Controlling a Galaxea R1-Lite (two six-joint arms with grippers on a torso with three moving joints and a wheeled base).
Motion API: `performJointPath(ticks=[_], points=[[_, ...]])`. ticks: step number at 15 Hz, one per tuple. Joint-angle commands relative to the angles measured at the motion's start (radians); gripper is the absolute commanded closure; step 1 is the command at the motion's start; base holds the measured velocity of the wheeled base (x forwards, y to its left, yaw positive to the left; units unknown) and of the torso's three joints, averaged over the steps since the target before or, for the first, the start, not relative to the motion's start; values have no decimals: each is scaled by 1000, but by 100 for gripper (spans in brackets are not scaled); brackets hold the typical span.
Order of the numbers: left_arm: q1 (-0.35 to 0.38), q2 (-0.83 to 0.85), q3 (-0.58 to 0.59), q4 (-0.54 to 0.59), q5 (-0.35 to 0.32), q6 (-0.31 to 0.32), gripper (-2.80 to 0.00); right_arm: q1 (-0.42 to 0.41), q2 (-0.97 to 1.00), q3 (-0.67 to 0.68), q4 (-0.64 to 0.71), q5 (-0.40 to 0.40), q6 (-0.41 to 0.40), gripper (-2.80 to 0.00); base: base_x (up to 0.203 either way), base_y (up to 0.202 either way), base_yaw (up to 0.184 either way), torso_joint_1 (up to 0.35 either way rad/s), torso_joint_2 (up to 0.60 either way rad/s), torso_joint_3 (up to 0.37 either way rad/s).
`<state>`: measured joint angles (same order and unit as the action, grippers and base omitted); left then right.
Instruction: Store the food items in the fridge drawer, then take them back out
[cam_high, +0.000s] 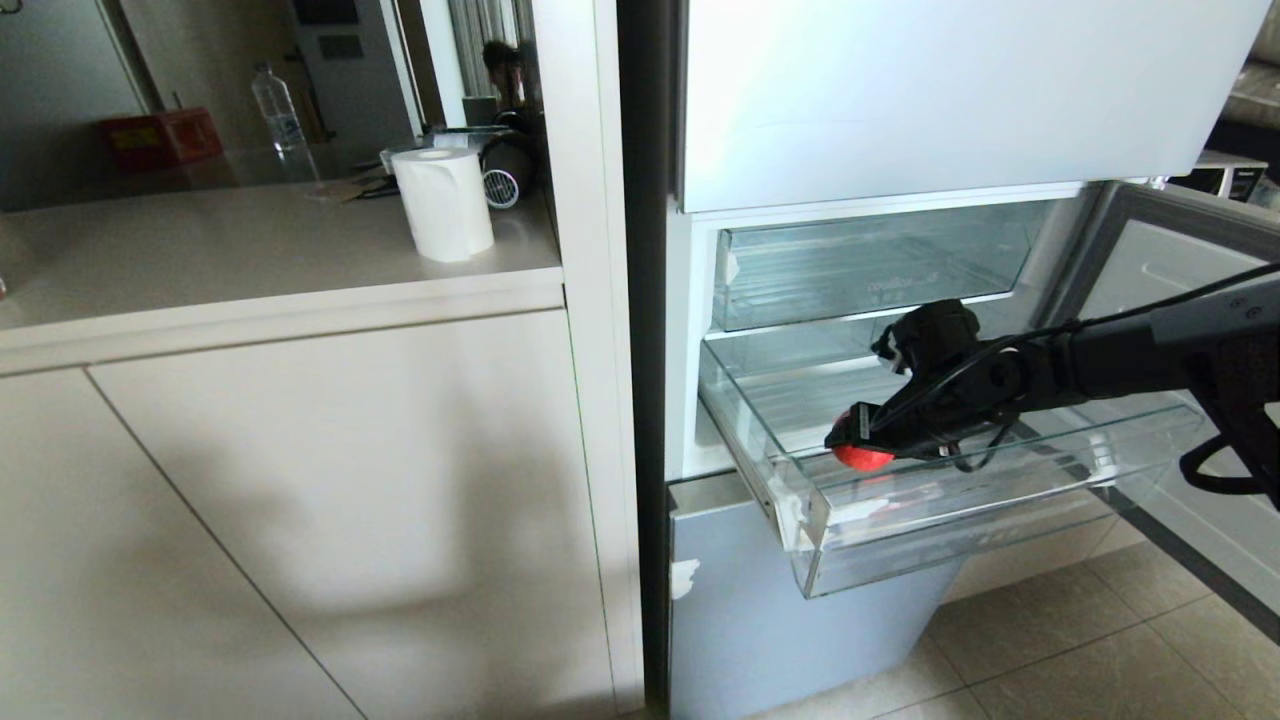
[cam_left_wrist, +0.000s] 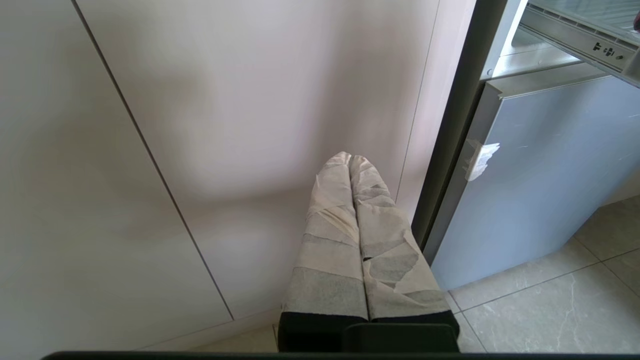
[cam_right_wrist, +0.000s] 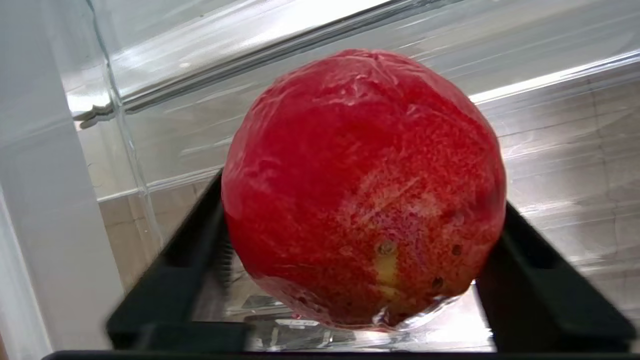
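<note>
The right gripper (cam_high: 850, 436) fingers straddle the apple (cam_high: 862, 456) at the fridge drawer (cam_high: 790, 520) front-left corner, apparently unclamped; it may roll.

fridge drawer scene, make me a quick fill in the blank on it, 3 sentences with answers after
1. The fruit between the fingers of the right claw is ____ in colour.
2. The fridge drawer is pulled ____.
3. On the counter stands a white roll of ____.

Missing words: red; out; paper

Glossy film-wrapped red fruit (cam_right_wrist: 362, 190); clear glossy plastic fridge drawer (cam_high: 900, 520).
</note>
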<state>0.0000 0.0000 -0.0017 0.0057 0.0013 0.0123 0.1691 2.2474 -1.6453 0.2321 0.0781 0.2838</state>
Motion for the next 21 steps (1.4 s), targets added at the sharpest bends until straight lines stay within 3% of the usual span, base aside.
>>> performJointPath(ticks=[1, 5, 11, 17, 21], points=[[0, 0, 0, 0, 0, 0, 0, 0, 1, -1, -2, 0, 3, 0, 0, 0, 0, 0, 0, 0], [0, 0, 0, 0, 0, 0, 0, -1, -20, -6, -14, 3, 12, 0, 0, 0, 0, 0, 0, 0], [0, 0, 0, 0, 0, 0, 0, -11, -225, 29, 5, 8, 18, 0, 0, 0, 0, 0, 0, 0], [0, 0, 0, 0, 0, 0, 0, -17, -543, 263, 9, 7, 27, 0, 0, 0, 0, 0, 0, 0], [0, 0, 0, 0, 0, 0, 0, -18, -878, 508, 4, 9, 38, 0, 0, 0, 0, 0, 0, 0]])
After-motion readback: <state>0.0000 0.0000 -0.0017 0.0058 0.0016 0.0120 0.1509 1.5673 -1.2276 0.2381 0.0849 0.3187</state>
